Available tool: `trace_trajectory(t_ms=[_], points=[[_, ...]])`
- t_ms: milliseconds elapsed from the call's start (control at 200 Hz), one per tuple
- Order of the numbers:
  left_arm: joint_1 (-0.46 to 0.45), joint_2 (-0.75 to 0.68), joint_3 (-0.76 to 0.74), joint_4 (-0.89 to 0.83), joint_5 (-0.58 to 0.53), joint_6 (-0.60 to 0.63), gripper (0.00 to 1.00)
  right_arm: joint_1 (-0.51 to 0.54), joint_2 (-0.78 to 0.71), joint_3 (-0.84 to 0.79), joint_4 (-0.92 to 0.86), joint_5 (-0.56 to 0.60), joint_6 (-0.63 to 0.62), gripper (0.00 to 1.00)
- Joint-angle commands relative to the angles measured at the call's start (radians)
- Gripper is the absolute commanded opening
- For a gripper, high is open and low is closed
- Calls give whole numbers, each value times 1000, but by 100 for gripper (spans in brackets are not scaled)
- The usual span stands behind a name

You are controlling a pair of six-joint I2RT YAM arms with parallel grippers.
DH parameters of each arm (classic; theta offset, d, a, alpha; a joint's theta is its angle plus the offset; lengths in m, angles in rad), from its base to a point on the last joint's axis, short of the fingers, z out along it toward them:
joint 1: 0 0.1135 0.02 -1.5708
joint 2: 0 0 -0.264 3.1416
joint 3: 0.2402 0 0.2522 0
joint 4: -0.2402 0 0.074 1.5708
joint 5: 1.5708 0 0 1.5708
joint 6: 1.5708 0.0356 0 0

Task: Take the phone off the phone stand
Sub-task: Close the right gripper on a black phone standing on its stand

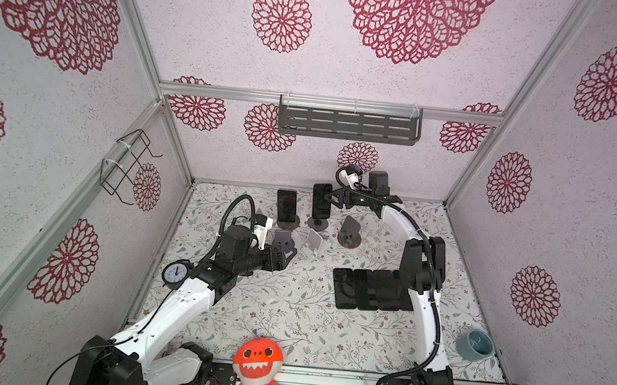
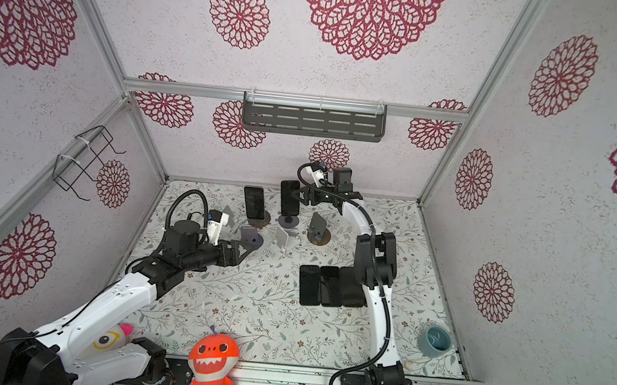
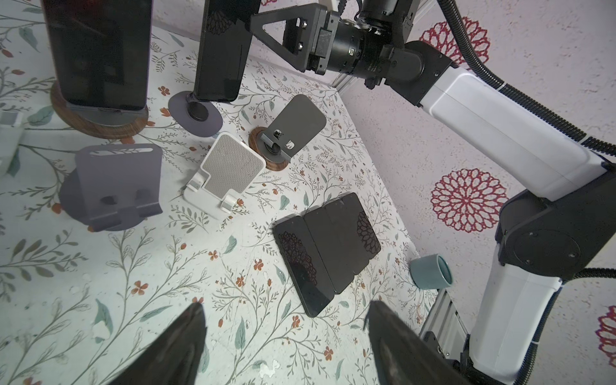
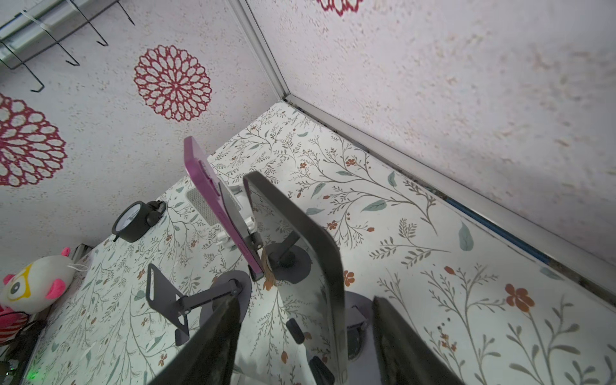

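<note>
- The phone (image 1: 321, 201) stands upright on its phone stand (image 1: 317, 224) at the back of the table (image 1: 286, 326), propped for viewing.
- The right gripper (image 4: 305, 301) straddles it from the side, jaws parted and not yet clamped, seemingly lined up for a lift.
- The left gripper (image 3: 285, 305) hangs wide and empty, clear of the work.

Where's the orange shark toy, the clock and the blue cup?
orange shark toy (image 1: 258, 359): a top view, its face.
clock (image 1: 177, 272): a top view, its dial.
blue cup (image 1: 464, 349): a top view, its side.
</note>
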Motion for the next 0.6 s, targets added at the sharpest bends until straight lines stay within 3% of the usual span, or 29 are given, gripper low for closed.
trace_trajectory(t_ms=[0, 270, 595], points=[[6, 10, -15, 31, 4, 5, 80, 12, 1, 37, 70, -46, 30, 65], [5, 13, -19, 35, 6, -3, 80, 16, 12, 38, 70, -61, 22, 53], [5, 12, -22, 30, 2, -3, 80, 17, 9, 37, 58, -58, 8, 28]])
